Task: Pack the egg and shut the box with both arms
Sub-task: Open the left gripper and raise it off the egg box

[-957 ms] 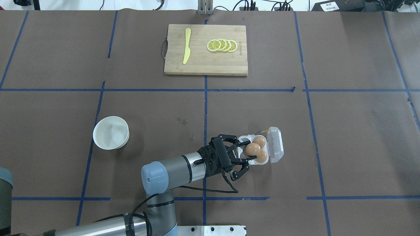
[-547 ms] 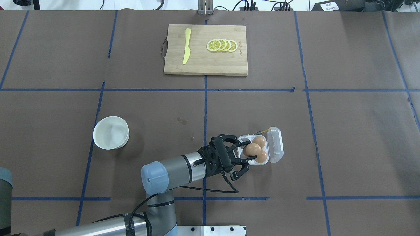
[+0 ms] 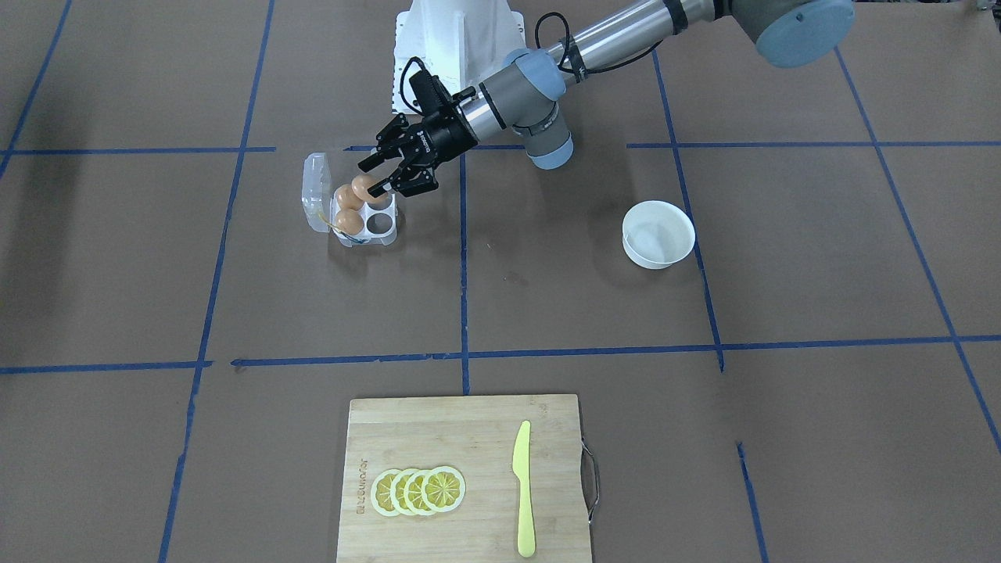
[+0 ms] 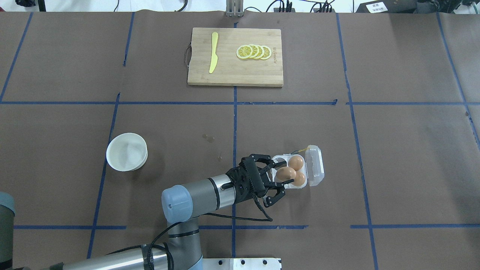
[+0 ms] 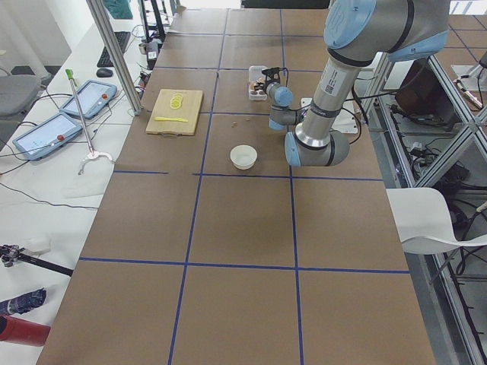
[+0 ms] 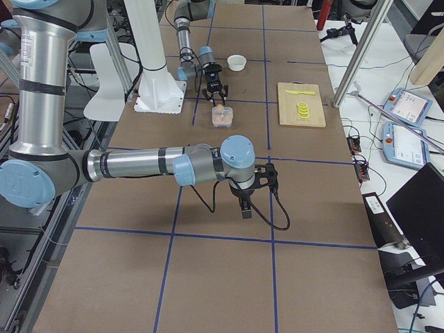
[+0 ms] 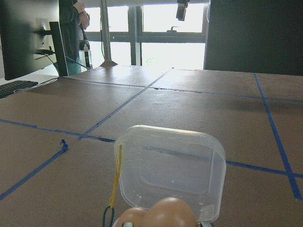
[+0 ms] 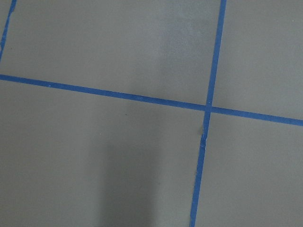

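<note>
The clear box (image 4: 315, 165) stands open on the table, its lid tipped up on the right. Two orange-brown eggs (image 4: 296, 162) sit in its far cells. A third egg (image 4: 286, 173) lies low in the near cell, between the spread fingers of my left gripper (image 4: 278, 175), which is open around it. From the front I see the box (image 3: 314, 188), the egg (image 3: 364, 188) and the left gripper (image 3: 383, 178). The left wrist view shows the lid (image 7: 175, 175) and the egg's top (image 7: 165, 213). My right gripper (image 6: 244, 208) hangs over bare table far from the box; it is open.
A white bowl (image 4: 126, 152) stands left of the left arm. A wooden cutting board (image 4: 235, 71) with lemon slices (image 4: 254, 51) and a yellow knife (image 4: 213, 52) lies at the far middle. The white pedestal (image 3: 457, 31) is on the near side of the box.
The egg between the left fingers has sunk a little, down and toward the gripper, into the cell. The left arm has not visibly moved.
</note>
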Tool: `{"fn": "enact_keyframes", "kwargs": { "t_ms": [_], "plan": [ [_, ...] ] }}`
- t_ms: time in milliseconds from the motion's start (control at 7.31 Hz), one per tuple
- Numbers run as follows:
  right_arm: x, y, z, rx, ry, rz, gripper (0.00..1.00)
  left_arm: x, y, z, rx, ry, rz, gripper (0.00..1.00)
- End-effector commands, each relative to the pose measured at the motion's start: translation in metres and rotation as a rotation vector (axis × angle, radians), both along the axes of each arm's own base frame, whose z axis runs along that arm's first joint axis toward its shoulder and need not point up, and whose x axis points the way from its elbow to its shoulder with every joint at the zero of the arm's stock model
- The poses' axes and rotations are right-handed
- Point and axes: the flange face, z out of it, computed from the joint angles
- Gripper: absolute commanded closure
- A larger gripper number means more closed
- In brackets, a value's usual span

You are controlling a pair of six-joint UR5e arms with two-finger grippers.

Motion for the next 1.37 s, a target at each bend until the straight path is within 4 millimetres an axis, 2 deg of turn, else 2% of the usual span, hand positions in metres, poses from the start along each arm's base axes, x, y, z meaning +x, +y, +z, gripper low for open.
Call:
{"fn": "enact_keyframes", "kwargs": {
  "t_ms": [0, 410, 547, 684, 957, 1094, 1231],
  "plan": [
    [0.000, 0.000, 0.000, 0.000, 0.000, 0.000, 0.00, 0.000, 0.001, 0.000, 0.000, 0.001, 0.001, 0.42],
    [0.000, 0.000, 0.000, 0.002, 0.000, 0.000, 0.00, -0.003, 0.002, -0.005, -0.001, 0.013, 0.004, 0.42],
    [0.000, 0.000, -0.001, 0.004, 0.000, 0.000, 0.00, -0.009, -0.001, -0.013, -0.010, 0.035, 0.024, 0.42],
    [0.000, 0.000, -0.001, 0.001, -0.002, 0.001, 0.00, -0.019, -0.006, -0.028, -0.045, 0.043, 0.055, 0.42],
    [0.000, 0.000, 0.000, -0.001, -0.002, 0.001, 0.00, -0.051, -0.023, -0.082, -0.106, -0.113, 0.080, 0.42],
    [0.000, 0.000, 0.000, -0.001, -0.001, 0.000, 0.00, -0.067, -0.041, -0.092, -0.146, -0.190, 0.086, 0.39],
    [0.000, 0.001, 0.001, -0.003, -0.001, 0.000, 0.00, -0.091, -0.062, -0.096, -0.187, -0.278, 0.111, 0.32]
  ]
}}
